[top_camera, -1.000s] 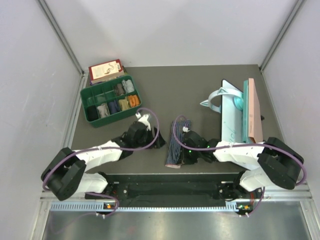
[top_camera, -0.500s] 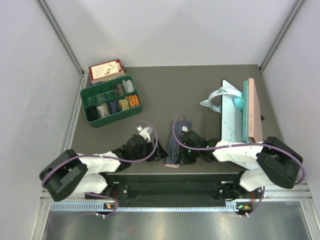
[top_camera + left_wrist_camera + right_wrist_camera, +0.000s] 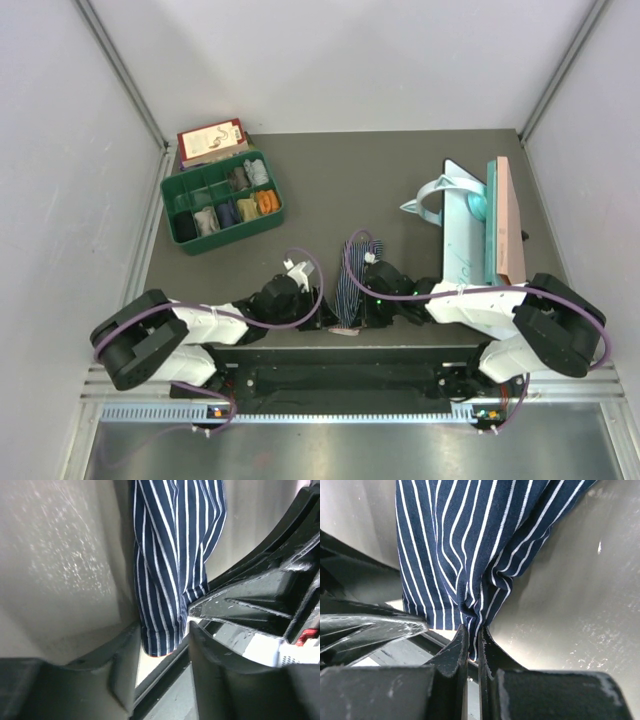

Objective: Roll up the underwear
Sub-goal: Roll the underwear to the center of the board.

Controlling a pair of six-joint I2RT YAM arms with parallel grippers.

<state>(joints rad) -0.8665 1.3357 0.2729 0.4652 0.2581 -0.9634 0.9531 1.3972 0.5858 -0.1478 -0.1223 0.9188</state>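
Right jaws: closed tight on a bunched fold of the dark blue cloth boxer briefs with thin white stripes (image 3: 455, 545), pinched close to the hem.
Left jaws: parted, straddling the near end of the same garment; cannot tell whether pressing on it.
Striped briefs: folded into a narrow strip running away from the arms, near end at the edge of the dark grey surface (image 3: 370, 180), between the two wrists.
Near edge: black rail (image 3: 330, 352) just past the hem.
Far left: green plastic compartment tray (image 3: 172, 222); red-brown book (image 3: 210, 138) just behind it.
Right: pale teal stand (image 3: 462, 235) with pink board (image 3: 510, 215), well apart from the briefs.
Open room: bare surface ahead, between tray and stand.
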